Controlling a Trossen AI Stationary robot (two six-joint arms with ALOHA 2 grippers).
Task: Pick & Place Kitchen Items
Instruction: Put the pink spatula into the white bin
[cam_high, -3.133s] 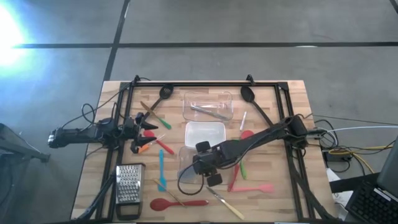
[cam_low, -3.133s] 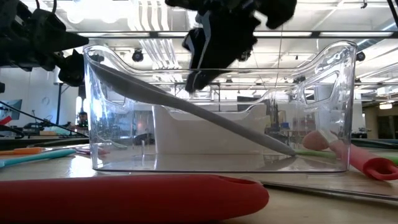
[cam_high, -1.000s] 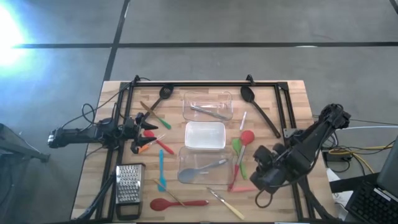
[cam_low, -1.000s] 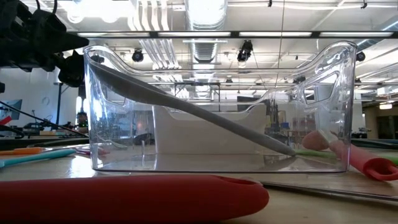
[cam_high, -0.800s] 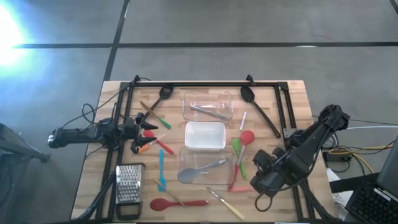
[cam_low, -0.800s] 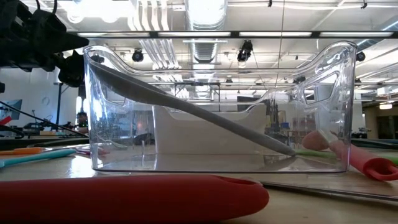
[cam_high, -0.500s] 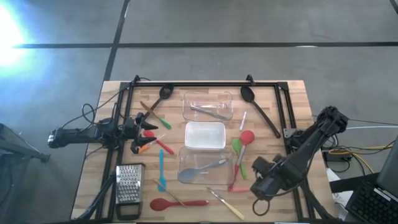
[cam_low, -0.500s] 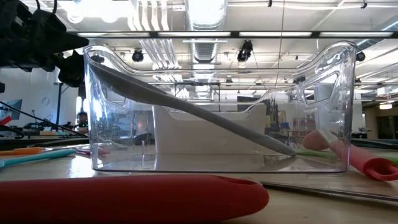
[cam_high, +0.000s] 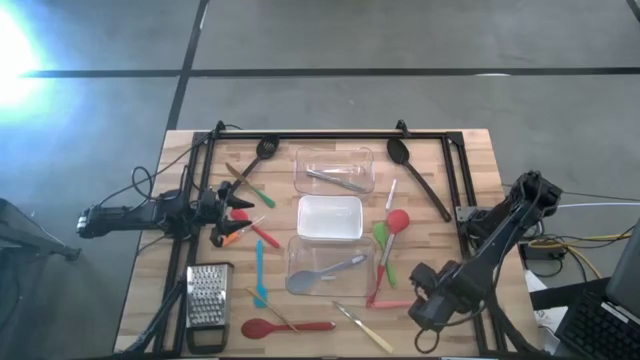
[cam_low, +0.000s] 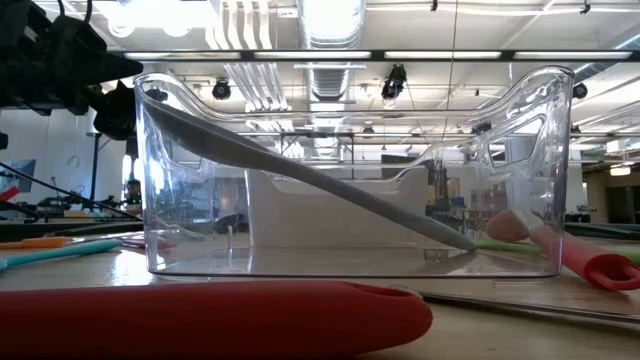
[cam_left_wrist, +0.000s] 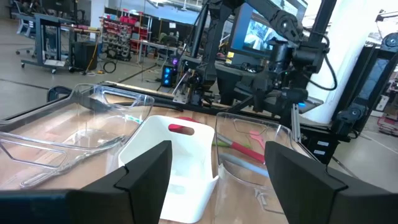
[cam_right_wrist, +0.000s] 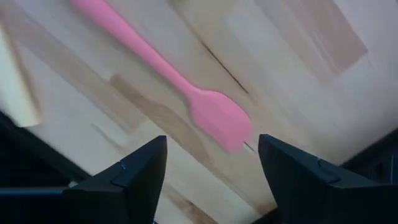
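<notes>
Right gripper (cam_right_wrist: 208, 165) hovers, fingers spread and empty, right over the pink silicone spatula (cam_right_wrist: 214, 117) lying flat on the wooden table (cam_high: 470, 160); left gripper (cam_left_wrist: 214, 171), also spread, waits far off; one grey spoon (cam_high: 328, 271) sits in the near clear tub (cam_high: 296, 247), most utensils remain scattered

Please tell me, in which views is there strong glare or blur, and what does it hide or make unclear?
High view: strong white glare in the upper left corner, on the floor, away from the table. Low view: bright ceiling lights shine through the clear tub; the red utensil closest to the camera is out of focus. Right wrist view: the pink spatula between the open right hand fingers is motion-blurred.
</notes>
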